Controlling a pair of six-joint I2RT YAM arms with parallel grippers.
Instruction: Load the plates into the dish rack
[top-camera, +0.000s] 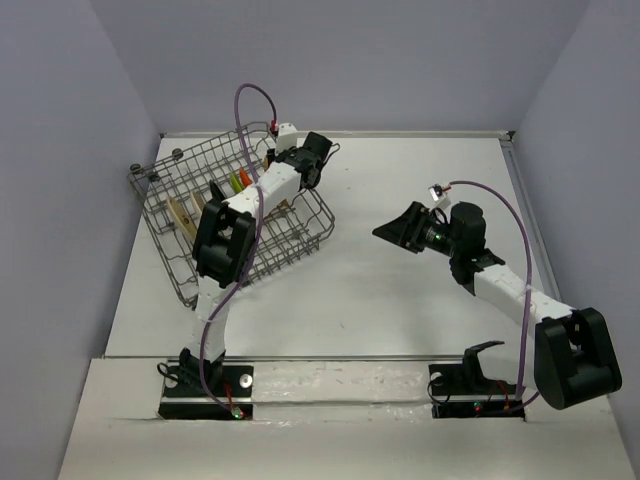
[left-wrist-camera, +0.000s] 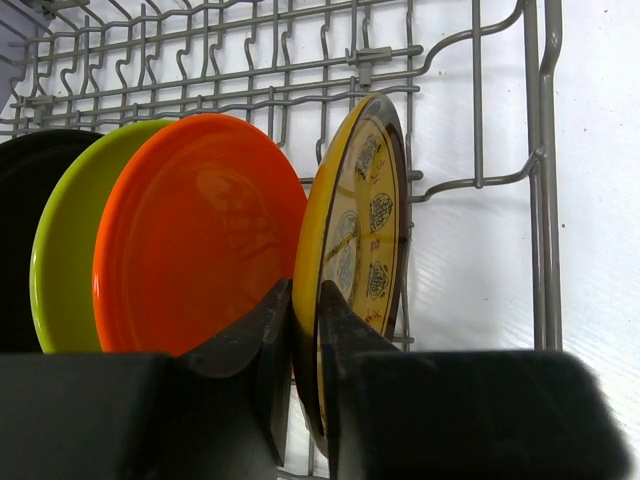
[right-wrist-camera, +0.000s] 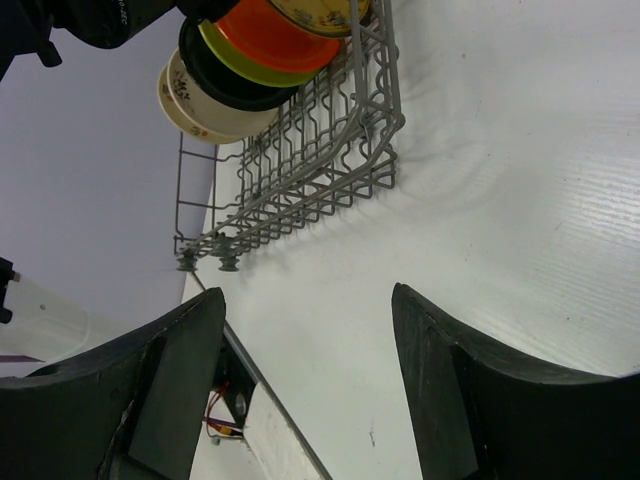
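The dish rack (top-camera: 160, 215) stands at the far left of the table, tilted. My left gripper (left-wrist-camera: 305, 300) reaches into it from above (top-camera: 300, 165) and is shut on the rim of the yellow-brown patterned plate (left-wrist-camera: 365, 220), which stands upright on edge. To its left stand the orange plate (left-wrist-camera: 200, 240), the lime green plate (left-wrist-camera: 65, 250) and the black plate (left-wrist-camera: 20, 220). Two cream plates (right-wrist-camera: 195, 110) stand behind the black one in the right wrist view. My right gripper (top-camera: 395, 232) hangs open and empty over the table, right of the rack (right-wrist-camera: 300, 170).
White table with purple walls at the back and both sides. The rack's right rim (left-wrist-camera: 545, 200) is just right of the held plate. The arm bases sit at the near edge.
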